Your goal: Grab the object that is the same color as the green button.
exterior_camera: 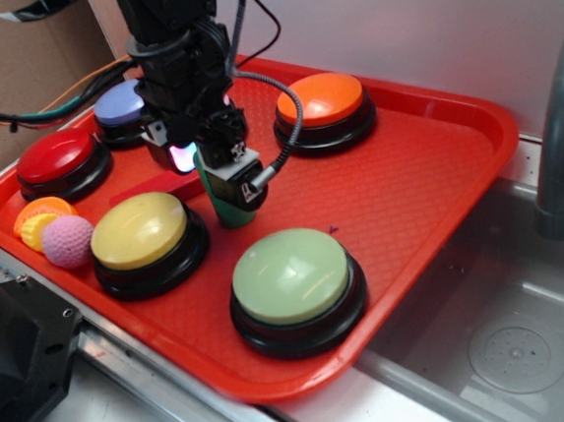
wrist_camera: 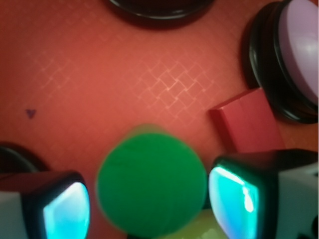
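On the metal counter beside a sink basin point(exterior_camera: 511, 339) sat a red tray point(exterior_camera: 428, 188) with a fine diamond-textured floor; a grey faucet pipe point(exterior_camera: 562, 137) rose at the right and a white wall stood behind. Six dome buttons on black bases rested on the tray: an orange button point(exterior_camera: 321, 100) near the far edge, a lilac button point(exterior_camera: 119, 104) toward the far left corner, a pink button mostly hidden behind the gripper, a red button point(exterior_camera: 57, 156) along the left edge, a yellow button point(exterior_camera: 138, 230) toward the near left, and the green button point(exterior_camera: 290, 275) close to the near edge. A pink crocheted ball point(exterior_camera: 68, 240) and an orange-and-yellow piece point(exterior_camera: 39, 218) lay by the left edge, touching the ball. A flat red block point(wrist_camera: 247, 120) lay on the tray floor just beside the pink button.

Near the tray's middle, between the yellow and orange buttons, the green cylinder point(wrist_camera: 151, 181) stood upright, its long axis vertical and its round top facing the wrist camera. Only its lower part showed in the exterior view.

The gripper point(exterior_camera: 229, 191) hung straight down over it. Its fingers point(wrist_camera: 238, 191) flanked the cylinder left and right, the right one touching its side and the left one very close; it was open, not clenched on it
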Robot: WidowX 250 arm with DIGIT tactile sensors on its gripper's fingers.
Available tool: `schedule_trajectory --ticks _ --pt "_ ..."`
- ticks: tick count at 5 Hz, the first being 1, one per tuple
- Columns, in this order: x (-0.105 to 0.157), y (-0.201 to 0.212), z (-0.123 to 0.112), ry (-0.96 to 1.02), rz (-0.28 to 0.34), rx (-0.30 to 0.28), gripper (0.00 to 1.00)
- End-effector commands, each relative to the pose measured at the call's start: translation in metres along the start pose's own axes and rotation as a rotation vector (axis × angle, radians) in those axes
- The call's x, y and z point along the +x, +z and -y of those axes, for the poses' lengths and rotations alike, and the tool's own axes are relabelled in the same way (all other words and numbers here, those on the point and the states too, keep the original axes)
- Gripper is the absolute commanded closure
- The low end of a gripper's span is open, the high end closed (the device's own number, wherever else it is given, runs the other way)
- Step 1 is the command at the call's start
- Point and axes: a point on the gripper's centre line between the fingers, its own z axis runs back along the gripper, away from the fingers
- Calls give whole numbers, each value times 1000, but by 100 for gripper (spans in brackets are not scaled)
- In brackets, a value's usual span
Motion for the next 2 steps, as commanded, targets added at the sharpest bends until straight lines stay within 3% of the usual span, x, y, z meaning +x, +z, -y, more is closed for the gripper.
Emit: schedule_trajectory --ticks 1,2 --pt "0 1 1 37 39 20 100" --pt "2 6 1 26 49 1 100"
